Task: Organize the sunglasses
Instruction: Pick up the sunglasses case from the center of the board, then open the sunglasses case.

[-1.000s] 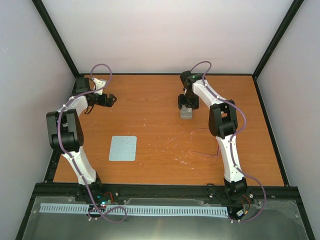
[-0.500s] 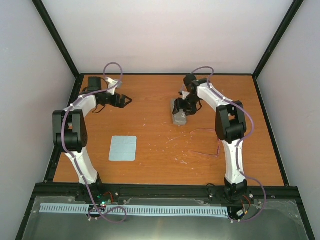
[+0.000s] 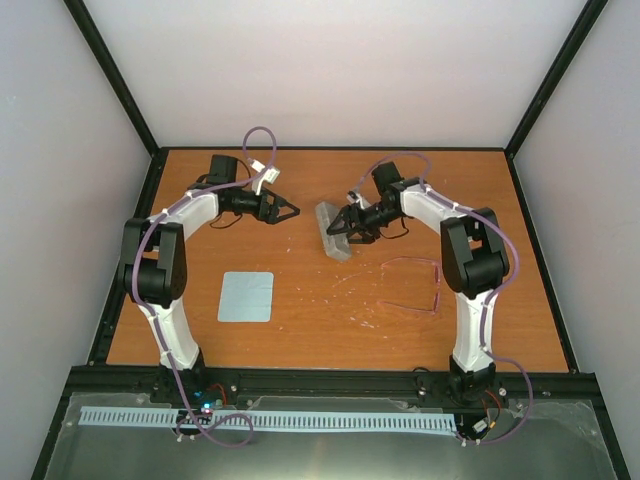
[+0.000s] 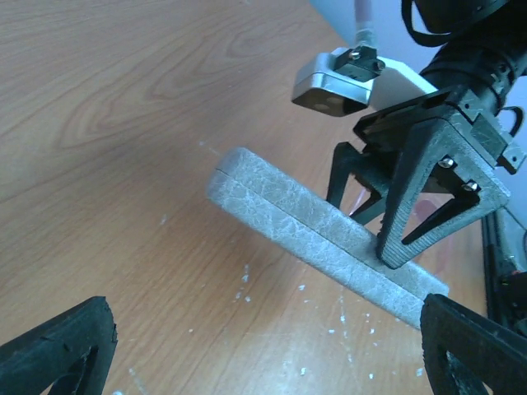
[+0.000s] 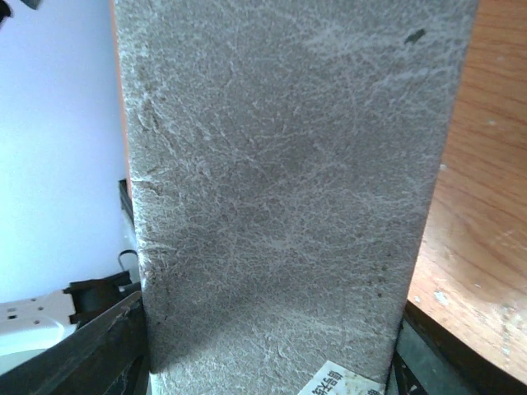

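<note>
Right wrist view shows the grey case [image 5: 280, 189] the right gripper [image 3: 339, 228] clamps; left gripper [image 3: 291, 210] gapes.

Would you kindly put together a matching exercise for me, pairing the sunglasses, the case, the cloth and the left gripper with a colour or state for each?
Things:
1. sunglasses
2. case
3. cloth
4. left gripper

Colour or state:
A. grey, held by the right gripper
B. jaws open, holding nothing
C. pale blue-grey, lying flat
D. pink-purple, thin and wiry

Pairs: 1-D, 2-A, 3-C, 4-B
</note>
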### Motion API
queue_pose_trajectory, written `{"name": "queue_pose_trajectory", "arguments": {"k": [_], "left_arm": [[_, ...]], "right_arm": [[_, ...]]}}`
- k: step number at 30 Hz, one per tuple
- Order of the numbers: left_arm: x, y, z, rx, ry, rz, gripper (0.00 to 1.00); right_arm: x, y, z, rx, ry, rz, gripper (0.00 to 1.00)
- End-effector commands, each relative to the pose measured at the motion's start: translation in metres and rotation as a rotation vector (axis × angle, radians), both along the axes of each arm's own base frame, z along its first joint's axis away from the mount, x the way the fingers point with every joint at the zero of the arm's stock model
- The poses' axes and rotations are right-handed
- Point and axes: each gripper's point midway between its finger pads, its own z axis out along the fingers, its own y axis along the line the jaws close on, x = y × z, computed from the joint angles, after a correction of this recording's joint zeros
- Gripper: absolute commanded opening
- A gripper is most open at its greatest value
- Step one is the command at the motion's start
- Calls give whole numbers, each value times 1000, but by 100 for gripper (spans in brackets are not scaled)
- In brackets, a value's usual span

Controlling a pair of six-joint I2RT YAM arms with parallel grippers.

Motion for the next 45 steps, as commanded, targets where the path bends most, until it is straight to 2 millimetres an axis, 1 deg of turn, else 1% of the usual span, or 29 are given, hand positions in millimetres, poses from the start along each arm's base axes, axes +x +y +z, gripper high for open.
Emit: {"name": "queue_pose_trajectory", "arguments": {"k": [1, 6, 12, 14, 15, 21, 25, 30, 38, 41, 45], "left_arm": [[-10, -15, 16, -83, 39, -58, 100], [-14, -22, 14, -93, 51, -75, 99], [-11, -28, 13, -105, 62, -84, 100], [-9, -30, 12, -110, 68, -87, 100], [-7, -31, 12, -113, 70, -87, 100], [-4, -38, 2, -111, 85, -98, 99], [-6, -42, -9, -93, 98, -105, 99], [-10, -39, -29, -49, 110, -97, 98], [-20, -32, -57, 30, 120, -94, 96], [-23, -29, -64, 49, 122, -96, 96], [-28, -27, -70, 71, 122, -102, 96]], "right_arm": [[8, 18, 54, 188, -99, 7, 20], [7, 28, 67, 243, -111, 20, 21], [-3, 43, 75, 281, -113, 65, 18], [-6, 46, 76, 286, -110, 75, 17], [-7, 47, 77, 290, -113, 80, 15], [-12, 52, 86, 317, -120, 99, 13], [-14, 54, 92, 342, -124, 113, 3], [-13, 56, 105, 381, -154, 126, 3], [-4, 59, 130, 428, -220, 107, 3], [-2, 60, 137, 433, -241, 98, 3], [2, 57, 141, 430, -260, 79, 3]]}}
